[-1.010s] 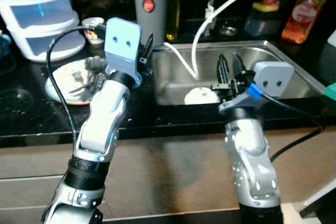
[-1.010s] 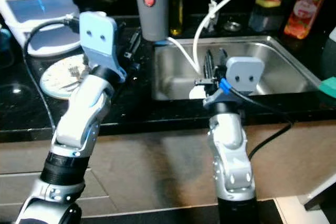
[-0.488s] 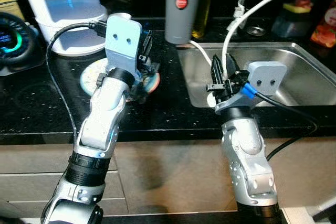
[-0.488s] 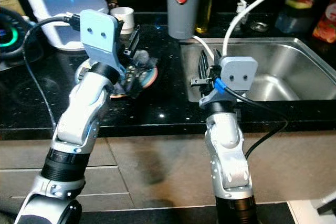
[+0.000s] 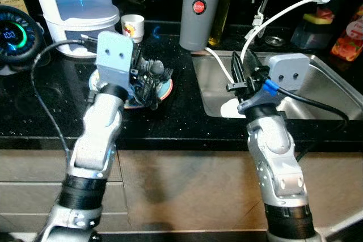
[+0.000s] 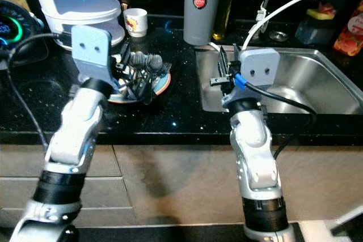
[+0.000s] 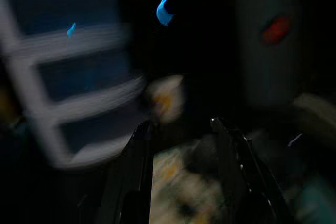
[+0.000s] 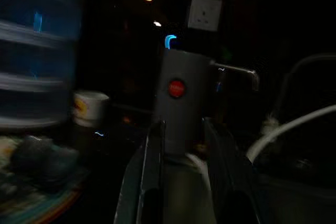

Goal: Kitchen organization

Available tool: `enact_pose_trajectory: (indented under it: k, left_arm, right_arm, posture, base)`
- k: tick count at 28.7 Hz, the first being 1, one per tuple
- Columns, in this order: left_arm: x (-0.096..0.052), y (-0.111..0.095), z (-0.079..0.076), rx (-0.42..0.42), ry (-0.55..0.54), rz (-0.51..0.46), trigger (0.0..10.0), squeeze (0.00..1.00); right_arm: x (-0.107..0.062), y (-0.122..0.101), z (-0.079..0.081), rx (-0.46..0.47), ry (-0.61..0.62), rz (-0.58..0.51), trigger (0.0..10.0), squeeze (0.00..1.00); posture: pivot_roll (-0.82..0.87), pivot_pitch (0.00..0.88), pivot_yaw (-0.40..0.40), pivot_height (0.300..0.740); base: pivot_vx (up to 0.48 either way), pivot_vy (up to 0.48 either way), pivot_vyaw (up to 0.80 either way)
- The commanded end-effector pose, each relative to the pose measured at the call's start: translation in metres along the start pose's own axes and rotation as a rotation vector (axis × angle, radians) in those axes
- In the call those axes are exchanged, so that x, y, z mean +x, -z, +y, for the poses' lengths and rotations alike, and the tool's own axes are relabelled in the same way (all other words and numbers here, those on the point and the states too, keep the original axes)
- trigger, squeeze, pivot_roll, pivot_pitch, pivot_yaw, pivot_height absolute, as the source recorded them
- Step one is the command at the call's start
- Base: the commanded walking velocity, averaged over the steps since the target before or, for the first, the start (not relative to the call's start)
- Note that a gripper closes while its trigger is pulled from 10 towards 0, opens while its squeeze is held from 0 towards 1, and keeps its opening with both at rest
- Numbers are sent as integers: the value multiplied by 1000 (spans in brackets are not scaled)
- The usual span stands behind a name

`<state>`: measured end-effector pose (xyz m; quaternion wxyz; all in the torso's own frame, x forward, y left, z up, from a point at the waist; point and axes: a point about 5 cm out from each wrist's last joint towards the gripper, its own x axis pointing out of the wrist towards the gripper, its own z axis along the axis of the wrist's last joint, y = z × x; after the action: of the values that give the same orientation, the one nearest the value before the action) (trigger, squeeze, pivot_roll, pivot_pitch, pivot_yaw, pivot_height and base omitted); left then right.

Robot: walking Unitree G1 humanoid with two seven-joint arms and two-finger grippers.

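a round plate (image 6: 161,85) with a rainbow-striped rim, piled with dark utensils (image 6: 143,63), sits on the speckled black counter (image 6: 170,120) left of the steel sink (image 5: 334,92). the left gripper (image 5: 144,80) hovers over it, fingers spread, while the right gripper (image 5: 243,75), fingers slightly apart, hangs at the sink's left edge. behind stand a grey cylindrical dispenser (image 5: 198,9) with a red button, no legible writing, and a small white cup (image 5: 133,28).

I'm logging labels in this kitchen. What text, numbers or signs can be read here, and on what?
Nothing can be read for certain.
Round dial display: glowing digits, too blurred to read.
Grey dispenser: a red round button with a pale mark, illegible.
Small cup: a printed picture, no legible words.
Red pouch: label print too small to read.
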<state>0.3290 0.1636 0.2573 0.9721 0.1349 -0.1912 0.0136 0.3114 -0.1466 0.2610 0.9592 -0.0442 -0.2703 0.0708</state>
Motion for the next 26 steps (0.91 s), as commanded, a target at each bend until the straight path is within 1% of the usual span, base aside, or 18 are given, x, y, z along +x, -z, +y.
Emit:
enact_pose_trajectory:
  k: [1, 2, 3, 4, 6, 7, 10, 11, 12, 14, 15, 16, 17, 18, 19, 22, 23, 26]
  left_arm:
    - [-1, 14, 15, 20, -21, 100, 10000, 0]
    - [-1, 14, 15, 20, -21, 100, 10000, 0]
    - [0, 19, 23, 25, -3, 144, 10000, 0]
    - [2, 22, 38, 43, 57, 203, 10000, 0]
    - [3, 23, 47, 36, 113, 263, 10000, 0]
    - [4, 22, 52, 34, 132, 283, 10000, 0]
    - [12, 6, 78, -34, 155, 292, 10000, 0]
    - [14, 3, 84, -62, 146, 305, 10000, 0]
    - [18, 3, 86, -121, 139, 345, 10000, 0]
    - [23, 3, 85, -206, 150, 395, 10000, 0]
    - [26, 1, 83, -234, 164, 396, 10000, 0]
    - [32, -1, 80, -261, 174, 391, 10000, 0]
    - [32, -1, 80, -261, 174, 391, 10000, 0]
    - [44, 2, 72, -297, 163, 407, 10000, 0]
    - [47, 4, 69, -302, 157, 419, 10000, 0]
    - [51, 14, 54, -255, 171, 451, 10000, 0]
    - [53, 19, 46, -264, 168, 465, 10000, 0]
    - [56, 26, 28, -365, 141, 507, 10000, 0]
  right_arm:
    - [0, 4, -21, -28, 54, 20, 10000, 0]
    - [0, 4, -21, -28, 54, 20, 10000, 0]
    - [-1, 7, -32, -54, 73, 42, 10000, 0]
    - [-4, 17, -52, -129, 101, 134, 10000, 0]
    - [-8, 23, -61, -146, 119, 178, 10000, 0]
    - [-10, 26, -64, -129, 132, 202, 10000, 0]
    - [-19, 35, -73, -86, 194, 259, 10000, 0]
    - [-21, 36, -75, -77, 203, 266, 10000, 0]
    - [-22, 36, -76, -85, 203, 273, 10000, 0]
    - [-22, 38, -78, -105, 200, 285, 10000, 0]
    - [-21, 39, -80, -121, 199, 300, 10000, 0]
    - [-20, 38, -83, -135, 201, 302, 10000, 0]
    - [-20, 38, -83, -135, 201, 302, 10000, 0]
    - [-16, 35, -89, -146, 219, 300, 10000, 0]
    - [-14, 34, -90, -148, 225, 299, 10000, 0]
    - [-10, 30, -93, -144, 239, 282, 10000, 0]
    - [-8, 28, -94, -146, 247, 273, 10000, 0]
    - [-7, 27, -94, -150, 267, 263, 10000, 0]
  posture:
    - [95, 25, -130, 740]
    - [95, 25, -130, 740]
    - [95, 28, -118, 740]
    - [91, 29, -97, 740]
    - [91, 29, -97, 740]
    - [100, 29, -68, 740]
    - [105, 20, -31, 740]
    - [105, 20, -31, 740]
    - [104, 19, -27, 740]
    - [107, 13, -28, 740]
    - [107, 13, -28, 740]
    - [109, 7, -33, 740]
    - [109, 7, -33, 740]
    - [111, 0, -38, 740]
    - [111, 0, -38, 740]
    - [109, 0, -38, 740]
    - [109, 0, -38, 740]
    - [111, 0, -53, 740]
  base:
    - [0, 0, 0]
    - [0, 0, 0]
    - [0, 0, 0]
    - [0, 0, 0]
    - [0, 0, 0]
    - [0, 0, 0]
    - [0, 0, 0]
    - [0, 0, 0]
    - [0, 0, 0]
    - [0, 0, 0]
    - [0, 0, 0]
    - [0, 0, 0]
    - [0, 0, 0]
    - [0, 0, 0]
    - [0, 0, 0]
    - [0, 0, 0]
    - [0, 0, 0]
    - [0, 0, 0]
